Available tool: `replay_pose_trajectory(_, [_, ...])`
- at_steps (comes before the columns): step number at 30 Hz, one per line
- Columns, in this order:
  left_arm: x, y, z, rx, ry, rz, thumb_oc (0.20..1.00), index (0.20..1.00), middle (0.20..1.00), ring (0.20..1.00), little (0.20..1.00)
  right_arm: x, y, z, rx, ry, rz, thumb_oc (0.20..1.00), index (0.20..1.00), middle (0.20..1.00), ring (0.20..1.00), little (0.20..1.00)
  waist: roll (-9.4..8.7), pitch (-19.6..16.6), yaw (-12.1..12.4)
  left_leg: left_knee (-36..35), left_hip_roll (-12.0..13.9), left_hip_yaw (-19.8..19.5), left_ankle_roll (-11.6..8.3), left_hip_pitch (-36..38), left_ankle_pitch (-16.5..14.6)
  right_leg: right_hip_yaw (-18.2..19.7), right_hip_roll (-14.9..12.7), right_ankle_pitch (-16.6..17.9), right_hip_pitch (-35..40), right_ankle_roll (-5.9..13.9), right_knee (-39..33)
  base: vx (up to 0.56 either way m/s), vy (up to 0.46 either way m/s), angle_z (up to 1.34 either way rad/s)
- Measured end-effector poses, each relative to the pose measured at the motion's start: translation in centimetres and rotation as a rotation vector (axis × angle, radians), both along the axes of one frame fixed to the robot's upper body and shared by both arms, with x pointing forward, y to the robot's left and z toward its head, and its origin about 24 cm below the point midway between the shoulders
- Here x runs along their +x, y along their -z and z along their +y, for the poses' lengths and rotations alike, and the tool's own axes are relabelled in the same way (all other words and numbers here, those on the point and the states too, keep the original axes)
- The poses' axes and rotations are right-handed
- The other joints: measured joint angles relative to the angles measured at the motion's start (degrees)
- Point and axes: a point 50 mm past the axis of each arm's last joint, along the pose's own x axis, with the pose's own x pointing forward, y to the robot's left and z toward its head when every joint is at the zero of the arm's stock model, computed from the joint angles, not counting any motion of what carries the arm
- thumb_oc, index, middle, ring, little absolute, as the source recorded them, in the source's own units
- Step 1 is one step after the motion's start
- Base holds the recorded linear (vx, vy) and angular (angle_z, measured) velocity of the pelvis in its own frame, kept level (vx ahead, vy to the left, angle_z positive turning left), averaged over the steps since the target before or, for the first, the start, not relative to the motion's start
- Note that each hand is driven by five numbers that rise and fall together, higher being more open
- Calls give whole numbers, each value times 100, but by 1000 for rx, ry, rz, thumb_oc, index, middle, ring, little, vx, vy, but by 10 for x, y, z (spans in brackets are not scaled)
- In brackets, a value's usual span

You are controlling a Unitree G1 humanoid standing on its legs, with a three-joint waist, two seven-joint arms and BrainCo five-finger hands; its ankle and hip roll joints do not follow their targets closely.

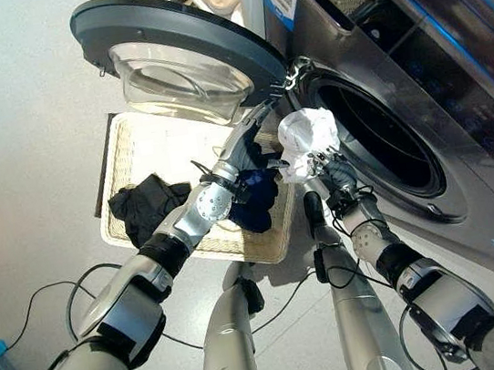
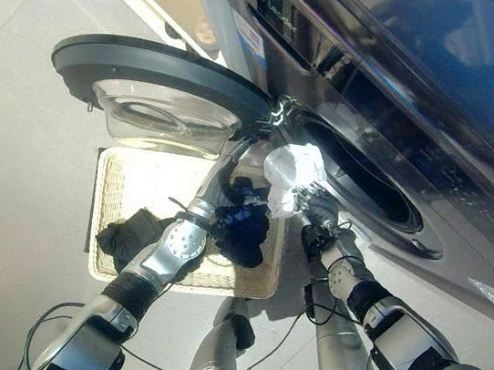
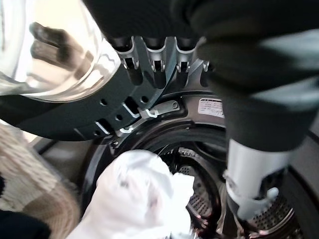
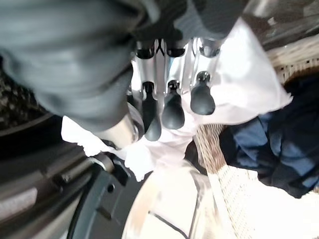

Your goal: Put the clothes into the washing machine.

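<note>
- Eye views: your right hand (image 1: 322, 161) grips the white garment (image 1: 307, 132) at the drum opening's (image 1: 378, 134) nine o'clock edge; the left hand (image 1: 261, 119) is held open near the open door (image 1: 172, 30).
- Left wrist view: that hand's fingers are spread open, not holding the white cloth.
- Right wrist view: curled fingers (image 4: 172, 107) pinch the cloth; release early and it falls back into the wicker basket (image 4: 219, 184).

White garment (image 1: 308, 142): crumpled into a ball, held up just before the open drum mouth of the washing machine (image 1: 378, 134), whose round door (image 1: 176, 40) stands swung open to the left. Dark blue garment (image 1: 253, 195): bunched, hanging at the right edge of the wicker basket (image 1: 154, 147) on the floor. Black garment (image 1: 147, 205): heaped at the basket's near left side.
</note>
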Motion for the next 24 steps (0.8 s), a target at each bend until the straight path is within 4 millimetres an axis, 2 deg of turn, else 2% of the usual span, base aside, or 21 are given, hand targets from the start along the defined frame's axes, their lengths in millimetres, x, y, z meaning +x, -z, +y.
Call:
replay_pose_trajectory(5, [0,-1,1,-7,-5,-2,1000,1000,1000,1000,1000,0,2,-2,34,12,8,200,200,200,200,200,0,0,1,-2,4,36,-2,-1,-2,46,17,1,-33,9,1,5,22,-5])
replay_pose_trajectory(12, [1,-1,0,-46,-6,20,1000,1000,1000,1000,1000,0,10,-13,383,145,33,200,200,200,200,200,5,-3,-27,-1,17,99,-13,-4,-28,102,41,21,-67,-16,-6,7,27,-3])
replay_pose_trajectory(13, [1,-1,-1,-47,-6,21,1000,1000,1000,1000,1000,0,13,-18,477,189,37,200,200,200,200,200,10,-6,-26,-1,17,103,-13,-4,-33,105,42,24,-67,-17,-13,0,0,0])
replay_pose_trajectory(16, [1,0,-1,-49,-5,22,1000,1000,1000,1000,1000,-1,15,-26,599,251,32,200,200,200,200,200,24,-5,-7,0,17,106,-9,-12,-36,107,42,30,-66,-12,-28,0,0,0])
replay_pose_trajectory(17, [1,-1,-1,-59,-7,28,1000,1000,1000,1000,1000,1,15,-34,714,311,14,200,200,200,200,200,33,-7,16,5,16,107,0,-13,-36,109,41,32,-65,-11,-30,0,0,0])
replay_pose_trajectory(19, [1,-1,-1,-61,-7,28,1000,1000,1000,1000,1000,1,14,-36,745,326,7,200,200,200,200,200,40,-9,21,4,16,107,1,-14,-36,108,40,32,-64,-11,-30,0,0,0])
replay_pose_trajectory(20, [2,0,-1,-75,-10,40,1000,1000,1000,1000,1000,5,7,-46,859,379,-36,200,200,200,200,200,81,-7,36,8,16,103,1,-14,-35,107,38,33,-59,-10,-30,-32,-34,1])
replay_pose_trajectory(24, [2,2,0,-90,-19,62,1000,1000,1000,1000,1000,17,-17,-54,991,411,-112,200,200,200,200,200,186,-15,55,21,21,85,-3,-34,-38,93,36,45,-62,-12,-36,-5,-10,0])
